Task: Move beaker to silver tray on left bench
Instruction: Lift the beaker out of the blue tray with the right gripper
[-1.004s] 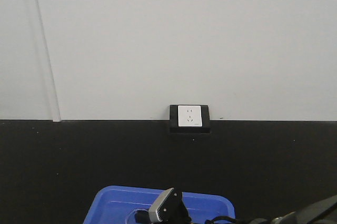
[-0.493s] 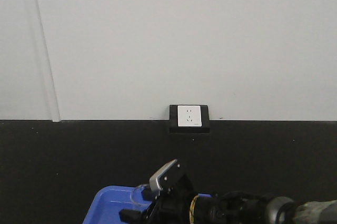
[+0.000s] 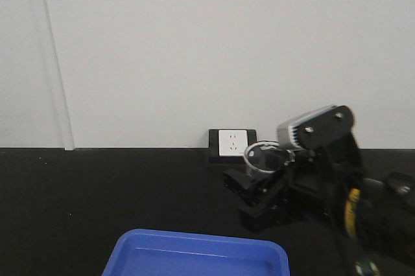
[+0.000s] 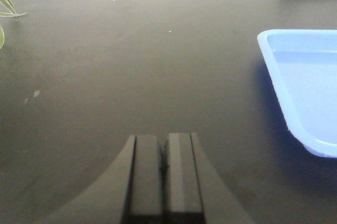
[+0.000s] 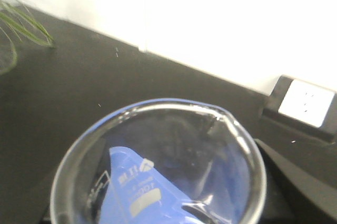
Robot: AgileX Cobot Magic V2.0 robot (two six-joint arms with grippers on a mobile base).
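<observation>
The clear glass beaker hangs in the air above the black worktop, beyond the blue tray's right end. My right gripper is shut on it, its black fingers clasping the lower body. From the right wrist view I look down through the beaker's round mouth, which fills the lower frame. My left gripper is shut with nothing in it, low over bare worktop. The silver tray is out of view. I cannot tell whether this white-walled bench is the left bench.
A blue plastic tray lies on the worktop at the near edge, right of my left gripper. A wall socket sits on a black block at the back. Green plant leaves reach in at the far left.
My right arm has risen from the blue tray and swung right, lifting the beaker out of the tray to well above the socket.
</observation>
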